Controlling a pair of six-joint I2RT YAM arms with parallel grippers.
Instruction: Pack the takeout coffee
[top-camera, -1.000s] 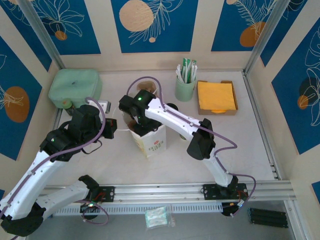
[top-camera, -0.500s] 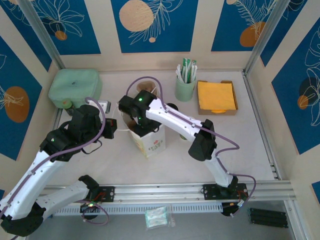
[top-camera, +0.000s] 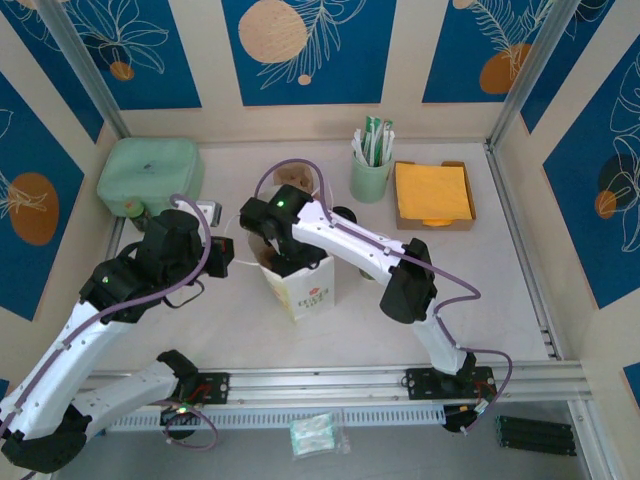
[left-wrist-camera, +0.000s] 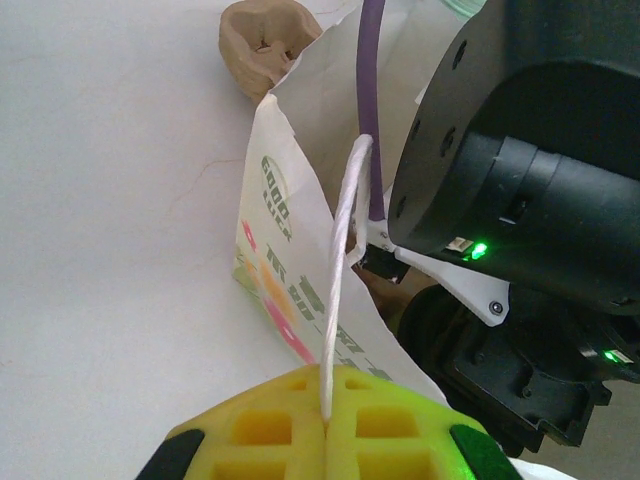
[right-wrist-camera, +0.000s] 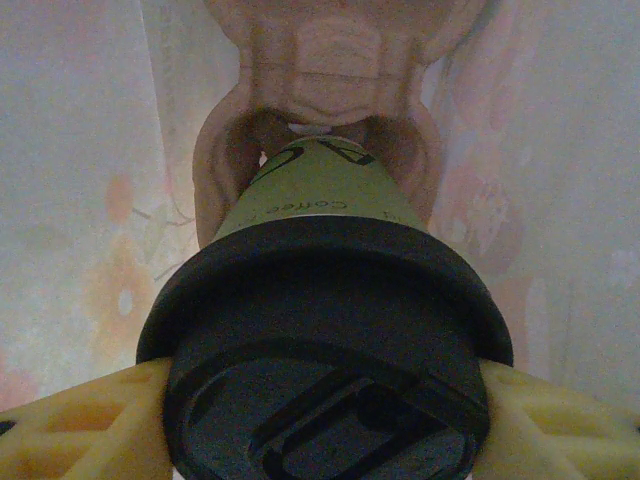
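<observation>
The left fingers (left-wrist-camera: 260, 425) are closed tight on the thin white handle (left-wrist-camera: 340, 300) of the white paper bag (left-wrist-camera: 275, 240). The loop rises straight out from between the yellow pads. The bag stands just beyond them on the pale tabletop (left-wrist-camera: 110, 200) with its mouth open. To the right of the handle, the right arm's black wrist (left-wrist-camera: 530, 180) reaches down into that mouth, green lights lit.

Inside the bag, the right fingers (right-wrist-camera: 80, 425) are clamped on the takeout coffee (right-wrist-camera: 325, 340), one yellow pad on each side of its round black lid. The cup hangs between them, and its olive-green band shows past the lid. The bag's white walls stand close on both sides. Just beyond the cup's base lies a tan moulded-pulp cup holder (right-wrist-camera: 330, 50), its ring curving around the base — whether cup and holder touch I cannot tell.

Beyond the bag, a tan pulp piece (left-wrist-camera: 262, 40) lies on the tabletop. Farther off, beyond and to the right of the right fingers, stand a mint-green cup of sachets (top-camera: 370, 178) and, beside it, a tray of orange napkins (top-camera: 433, 192). A mint-green lidded container (top-camera: 150, 170) sits beyond the left fingers, off to their left.
</observation>
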